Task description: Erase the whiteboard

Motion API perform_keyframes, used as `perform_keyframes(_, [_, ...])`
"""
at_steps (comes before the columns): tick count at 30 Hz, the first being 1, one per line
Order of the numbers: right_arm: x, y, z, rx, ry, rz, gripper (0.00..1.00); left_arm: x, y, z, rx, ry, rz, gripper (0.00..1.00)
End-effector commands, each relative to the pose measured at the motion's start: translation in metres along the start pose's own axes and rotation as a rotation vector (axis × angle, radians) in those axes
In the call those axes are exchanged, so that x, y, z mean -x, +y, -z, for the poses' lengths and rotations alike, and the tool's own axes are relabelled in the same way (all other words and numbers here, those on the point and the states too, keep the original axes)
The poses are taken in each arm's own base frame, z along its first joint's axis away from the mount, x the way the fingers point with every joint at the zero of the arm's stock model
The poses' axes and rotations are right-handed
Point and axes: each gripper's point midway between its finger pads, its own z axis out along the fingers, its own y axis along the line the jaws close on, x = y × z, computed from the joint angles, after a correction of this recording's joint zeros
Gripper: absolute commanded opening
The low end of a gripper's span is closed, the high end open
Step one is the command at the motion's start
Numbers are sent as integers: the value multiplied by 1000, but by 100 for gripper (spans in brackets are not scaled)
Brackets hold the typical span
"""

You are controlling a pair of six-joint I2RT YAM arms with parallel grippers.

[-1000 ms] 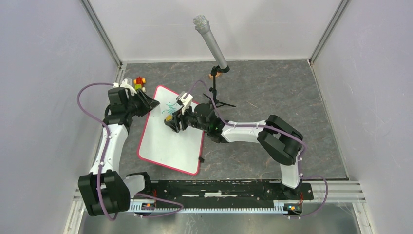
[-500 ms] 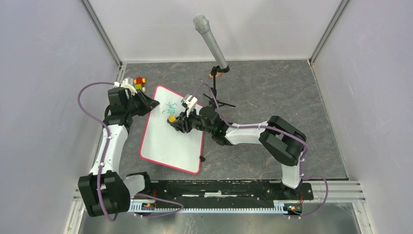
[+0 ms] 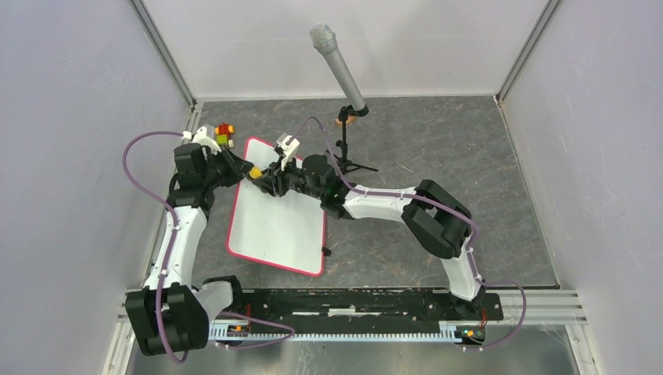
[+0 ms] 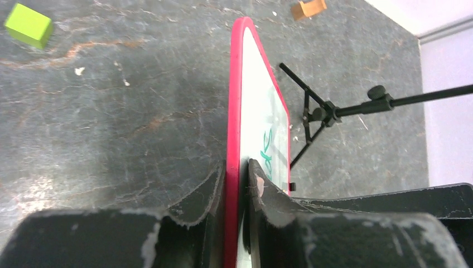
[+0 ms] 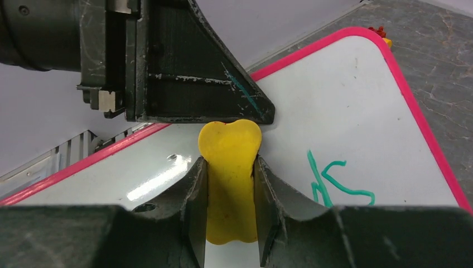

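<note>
The whiteboard [image 3: 274, 223] is white with a red-pink rim and is held up at a tilt over the grey table left of centre. Green handwriting [image 5: 329, 181] remains near its far end, also in the left wrist view [image 4: 266, 151]. My left gripper [image 3: 238, 168] is shut on the board's left rim [image 4: 235, 111], one finger on each face. My right gripper [image 3: 262, 178] is shut on a yellow sponge eraser [image 5: 230, 178], which rests on the board right next to the left gripper's fingers [image 5: 184, 67]. The eraser shows yellow in the top view [image 3: 255, 173].
A microphone [image 3: 338, 66] on a small black tripod stand [image 3: 344, 152] rises just behind the board. Small coloured blocks [image 3: 224, 133] lie at the far left corner; a green block [image 4: 29, 24] and an orange block [image 4: 308, 8] show in the left wrist view. Walls enclose three sides.
My right gripper has moved the eraser a short way over the board to the far left, up against my left gripper. Some green writing has gone. The board has shifted slightly.
</note>
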Motion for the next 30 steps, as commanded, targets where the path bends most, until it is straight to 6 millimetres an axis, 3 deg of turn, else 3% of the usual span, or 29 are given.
perform_keyframes(1, [-12,-27,-9,-89,10,-64,27,-4,11,3,64,-21,-87,2])
perform_keyframes(5, [-50,-59,3,-185,84,-110,27,-6,7,3,49,-18,-103,2])
perform_keyframes(10, [-89,-89,32,-288,164,-159,27,-6,6,4,46,-24,-123,2])
perform_keyframes(15, [-95,-96,46,-328,184,-145,27,-7,5,5,54,-33,-158,2])
perform_keyframes(18, [-82,-82,37,-283,162,-130,26,-9,4,5,56,-32,-180,2])
perform_keyframes(26, [-19,4,-2,-67,64,-81,27,-14,4,4,61,-22,-215,2])
perform_keyframes(30, [-5,17,-15,-30,30,-98,27,-14,4,3,59,-20,-214,2])
